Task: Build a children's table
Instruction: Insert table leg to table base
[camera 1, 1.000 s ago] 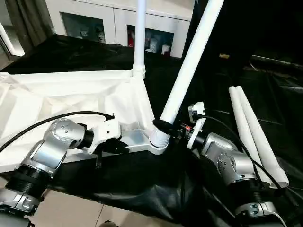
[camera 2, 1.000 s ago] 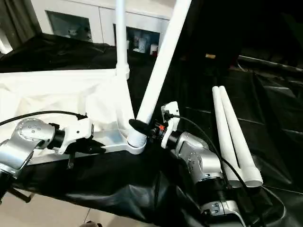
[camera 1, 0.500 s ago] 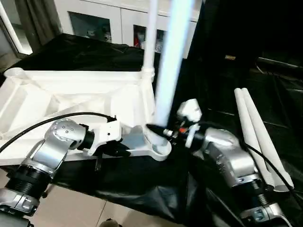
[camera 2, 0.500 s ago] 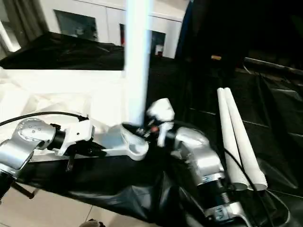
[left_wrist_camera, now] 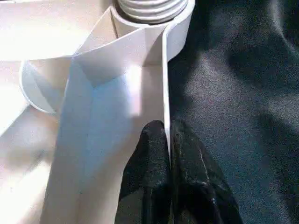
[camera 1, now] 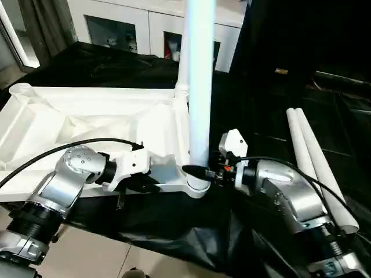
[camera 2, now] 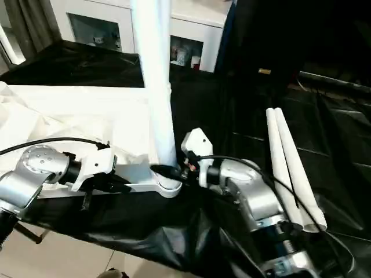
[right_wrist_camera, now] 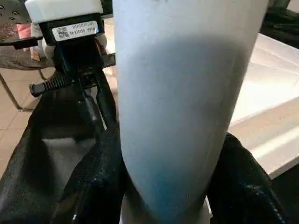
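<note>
Leg (camera 1: pixel 200 87) upright in near corner socket (camera 1: pixel 194 182) of upturned top (camera 1: pixel 87 116). Your R gripper (camera 1: pixel 200 171) clamped low on it; L gripper (left_wrist_camera: pixel 168 154) pinched on rim. Tube prob. light, stiff, slick — grip near base.

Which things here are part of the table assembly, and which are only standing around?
Part of the job: white plastic tabletop, upside down; white tube leg in right gripper; fitted far leg; two spare white legs; left gripper pinching the top's rim.

Standing around: white glass-fronted cabinet; black cloth.

Silver forearms (camera 1: pixel 69 176), black cables (camera 1: pixel 69 145)
</note>
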{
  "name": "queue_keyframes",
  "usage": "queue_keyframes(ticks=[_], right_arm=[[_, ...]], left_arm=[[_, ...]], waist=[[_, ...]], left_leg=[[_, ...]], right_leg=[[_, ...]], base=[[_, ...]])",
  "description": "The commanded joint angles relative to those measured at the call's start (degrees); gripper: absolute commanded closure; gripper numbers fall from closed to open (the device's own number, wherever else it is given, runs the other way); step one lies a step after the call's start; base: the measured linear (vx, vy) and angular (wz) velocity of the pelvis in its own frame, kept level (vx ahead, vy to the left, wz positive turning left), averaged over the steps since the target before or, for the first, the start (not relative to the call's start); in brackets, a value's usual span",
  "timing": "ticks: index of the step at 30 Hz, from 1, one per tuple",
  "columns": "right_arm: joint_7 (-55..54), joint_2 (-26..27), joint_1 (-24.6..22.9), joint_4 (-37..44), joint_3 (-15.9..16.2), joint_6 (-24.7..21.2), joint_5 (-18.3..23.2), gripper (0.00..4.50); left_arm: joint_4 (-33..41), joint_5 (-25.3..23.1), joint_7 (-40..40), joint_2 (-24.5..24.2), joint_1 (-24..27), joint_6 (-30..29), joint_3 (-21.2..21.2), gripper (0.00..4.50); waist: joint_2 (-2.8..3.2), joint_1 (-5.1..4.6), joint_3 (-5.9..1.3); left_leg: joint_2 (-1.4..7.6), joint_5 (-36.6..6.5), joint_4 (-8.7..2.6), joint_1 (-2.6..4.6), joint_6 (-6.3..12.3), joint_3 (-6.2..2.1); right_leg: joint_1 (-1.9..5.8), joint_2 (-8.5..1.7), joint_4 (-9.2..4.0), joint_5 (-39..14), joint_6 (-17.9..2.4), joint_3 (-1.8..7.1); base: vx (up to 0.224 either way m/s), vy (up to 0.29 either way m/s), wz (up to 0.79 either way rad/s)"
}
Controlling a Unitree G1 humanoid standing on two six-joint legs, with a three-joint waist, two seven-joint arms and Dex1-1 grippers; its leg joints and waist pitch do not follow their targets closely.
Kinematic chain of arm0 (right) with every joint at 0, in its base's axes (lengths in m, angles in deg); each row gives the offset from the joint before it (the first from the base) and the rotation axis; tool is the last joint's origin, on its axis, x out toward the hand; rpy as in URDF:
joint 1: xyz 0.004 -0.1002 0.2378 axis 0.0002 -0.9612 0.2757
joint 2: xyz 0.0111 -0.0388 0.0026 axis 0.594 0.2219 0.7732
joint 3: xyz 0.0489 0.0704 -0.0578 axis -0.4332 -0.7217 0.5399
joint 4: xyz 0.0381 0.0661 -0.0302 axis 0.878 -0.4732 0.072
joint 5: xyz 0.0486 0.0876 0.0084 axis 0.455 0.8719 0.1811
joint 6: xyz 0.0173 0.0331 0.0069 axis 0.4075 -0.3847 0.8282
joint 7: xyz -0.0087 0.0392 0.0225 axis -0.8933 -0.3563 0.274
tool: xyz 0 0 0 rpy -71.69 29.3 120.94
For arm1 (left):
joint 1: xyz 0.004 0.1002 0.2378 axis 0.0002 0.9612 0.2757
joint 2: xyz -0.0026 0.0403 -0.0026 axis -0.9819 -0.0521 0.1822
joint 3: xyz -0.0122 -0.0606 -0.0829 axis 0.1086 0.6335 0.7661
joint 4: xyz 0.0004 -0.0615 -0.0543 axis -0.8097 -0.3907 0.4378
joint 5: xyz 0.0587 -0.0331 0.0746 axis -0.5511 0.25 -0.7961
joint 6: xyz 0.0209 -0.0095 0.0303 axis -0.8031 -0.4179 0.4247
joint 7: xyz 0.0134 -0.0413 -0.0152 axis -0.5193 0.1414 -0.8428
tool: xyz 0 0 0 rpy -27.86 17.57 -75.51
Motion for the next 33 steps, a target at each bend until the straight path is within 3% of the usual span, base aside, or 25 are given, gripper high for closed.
queue_keyframes(ticks=[1,5,6,10,16,20,29,33], right_arm=[[-0.59,0.20,1.21,-0.52,-0.10,-0.04,-0.51,2.62],[-1.59,1.65,1.71,-2.76,-0.47,-0.05,-0.45,2.62],[-2.10,2.31,2.05,-4.13,-0.48,0.42,-0.70,2.62],[-3.25,3.75,3.27,-8.70,-0.30,1.47,-1.14,2.62],[-2.82,3.95,2.72,-10.88,-3.39,-1.47,1.94,2.62],[-3.55,4.26,1.16,-12.58,-6.22,-1.39,3.97,2.62],[-5.69,5.54,-3.35,-13.97,-9.19,2.81,5.67,2.62],[-7.22,7.13,-5.20,-14.98,-10.96,6.84,6.46,2.62]], left_arm=[[1.59,0.58,0.67,0.23,-1.37,1.64,-0.23,4.50],[1.57,0.64,0.73,0.29,-1.46,1.59,-0.25,4.50],[1.52,0.64,0.74,0.30,-1.54,1.62,-0.25,4.50],[1.22,0.56,0.84,0.29,-1.77,1.80,-0.34,4.50],[0.86,0.57,0.76,0.33,-1.98,1.94,-0.29,4.50],[0.52,0.56,0.55,0.47,-2.28,2.05,-0.33,4.50],[-0.24,0.47,0.58,0.51,-2.89,2.36,-0.22,4.50],[-0.86,0.38,0.63,0.50,-3.32,2.65,-0.18,4.50]], waist=[[1.05,0.04,-3.63],[1.00,-0.02,-3.78],[1.22,-0.07,-3.71],[1.25,-0.41,-3.69],[1.23,-0.41,-3.80],[1.35,-0.27,-3.76],[1.63,-0.09,-3.78],[1.72,-0.06,-3.67]], left_leg=[[1.42,-4.59,-2.94,1.11,1.36,-0.37],[1.40,-4.05,-2.84,1.10,1.29,-0.36],[1.33,-4.10,-2.87,1.04,1.25,-0.40],[1.40,-5.53,-3.01,1.08,0.44,-0.44],[1.36,-4.35,-2.83,1.13,1.16,-0.41],[1.44,-5.15,-2.85,1.07,1.15,-0.42],[1.47,-5.86,-2.92,1.13,0.79,-0.49],[1.56,-7.83,-3.11,1.22,0.05,-0.51]], right_leg=[[2.46,-4.29,-3.30,12.30,-12.04,2.78],[2.54,-4.24,-3.14,13.50,-12.61,2.76],[2.49,-4.24,-3.12,13.69,-12.67,2.74],[2.54,-4.36,-3.25,11.79,-12.88,2.72],[2.62,-4.24,-3.05,14.61,-13.29,2.74],[2.63,-4.44,-3.12,13.69,-13.49,2.74],[2.54,-4.47,-3.20,13.23,-13.59,2.67],[2.42,-4.57,-3.43,11.32,-13.40,2.70]], base=[[0.000,0.000,0.00],[0.000,0.000,0.00],[0.000,0.000,0.00],[0.000,0.000,0.00],[0.000,0.000,0.00],[0.000,0.000,0.00],[0.000,0.000,0.00],[0.000,0.000,0.00]])
